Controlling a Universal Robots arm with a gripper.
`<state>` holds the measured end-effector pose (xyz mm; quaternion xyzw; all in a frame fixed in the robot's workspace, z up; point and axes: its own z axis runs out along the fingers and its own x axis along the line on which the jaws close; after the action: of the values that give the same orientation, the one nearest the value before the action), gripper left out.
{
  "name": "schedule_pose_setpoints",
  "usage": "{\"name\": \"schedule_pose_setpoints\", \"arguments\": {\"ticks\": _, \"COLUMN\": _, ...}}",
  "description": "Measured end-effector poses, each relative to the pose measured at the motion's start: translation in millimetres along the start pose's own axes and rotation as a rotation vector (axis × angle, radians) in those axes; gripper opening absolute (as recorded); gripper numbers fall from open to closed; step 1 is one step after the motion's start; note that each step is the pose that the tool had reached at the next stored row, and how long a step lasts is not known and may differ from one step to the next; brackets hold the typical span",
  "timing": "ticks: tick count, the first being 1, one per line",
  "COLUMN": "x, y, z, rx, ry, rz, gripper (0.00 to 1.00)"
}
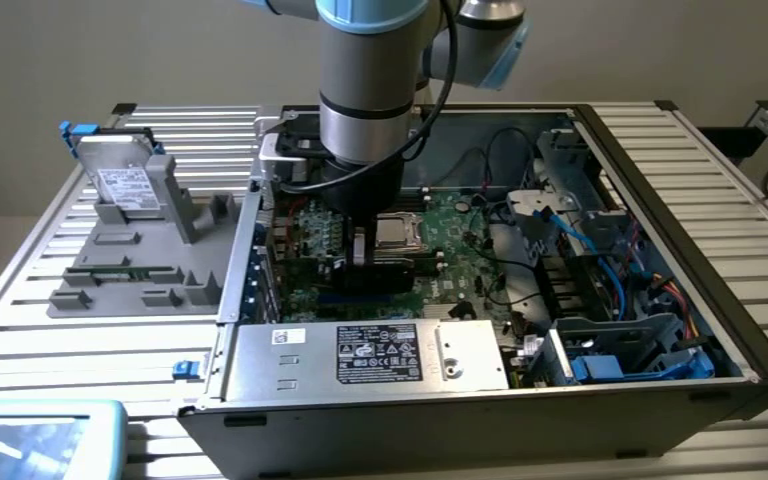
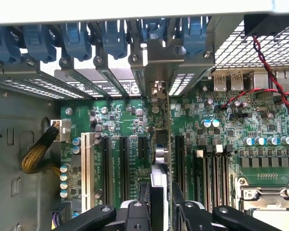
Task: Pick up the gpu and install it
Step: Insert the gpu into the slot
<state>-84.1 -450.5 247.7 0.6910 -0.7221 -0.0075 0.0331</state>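
The gpu (image 2: 160,144) stands on edge above the green motherboard (image 2: 221,139), seen edge-on in the wrist view. Its metal end bracket (image 2: 156,60) reaches the rear slot openings of the case. The card lines up with the black expansion slots (image 2: 123,161); whether it is seated I cannot tell. My gripper (image 2: 159,207) is shut on the card's near end. In the exterior view the gripper (image 1: 364,262) is low inside the open computer case (image 1: 678,200), holding the dark gpu (image 1: 391,272) over the motherboard (image 1: 458,240).
A silver hard drive (image 1: 131,185) leans in a grey fixture (image 1: 144,270) at the exterior view's left. The power supply (image 1: 371,355) sits at the case's near side, the CPU socket (image 2: 269,202) is close by, and blue cables (image 1: 598,240) crowd the right. A red-black wire (image 2: 265,57) crosses nearby.
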Motion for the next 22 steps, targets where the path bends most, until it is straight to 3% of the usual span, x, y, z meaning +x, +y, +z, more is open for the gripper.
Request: {"name": "schedule_pose_setpoints", "arguments": {"ticks": 22, "x": 3.3, "y": -1.4, "z": -1.1, "rx": -0.0014, "ry": -0.0003, "rz": -0.009, "gripper": 0.28}}
